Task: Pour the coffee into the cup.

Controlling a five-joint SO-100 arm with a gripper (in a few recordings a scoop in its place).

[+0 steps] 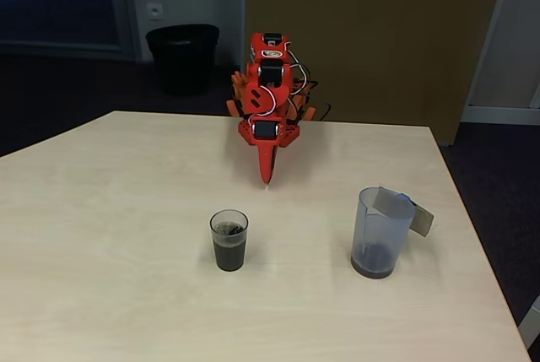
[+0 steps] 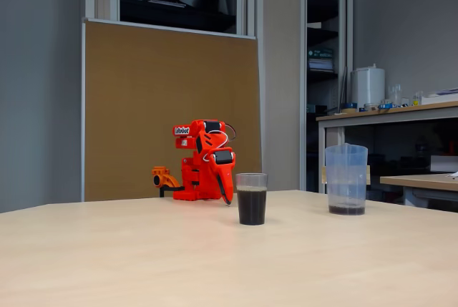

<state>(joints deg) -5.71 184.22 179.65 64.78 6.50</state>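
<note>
The arm (image 1: 265,92) sits folded at the far edge of the table (image 1: 101,210), its gripper (image 1: 267,178) pointing down with the tip close to the tabletop. The jaws look closed to a point and hold nothing.

The cup (image 1: 229,240) stands upright just ahead of the gripper tip, apart from it, and the coffee (image 2: 251,207) fills most of it. The jug (image 1: 381,234) stands upright well off to the right of the gripper in the fixed view from the front, well apart from the cup, with only a thin dark layer left at its bottom (image 2: 346,209). The pour looks essentially done.

The risks from here lie in any further motion:
- The cup is the nearest thing in front of the tip; an arm unfolding forward could clip its rim and tip it, and it is light, tapered and full.
- A reach for the jug would sweep sideways near the cup.
- Grabbing the jug by its thin wall could squeeze it and make it slip.
- Pouring the dregs in could overflow the cup.
</note>
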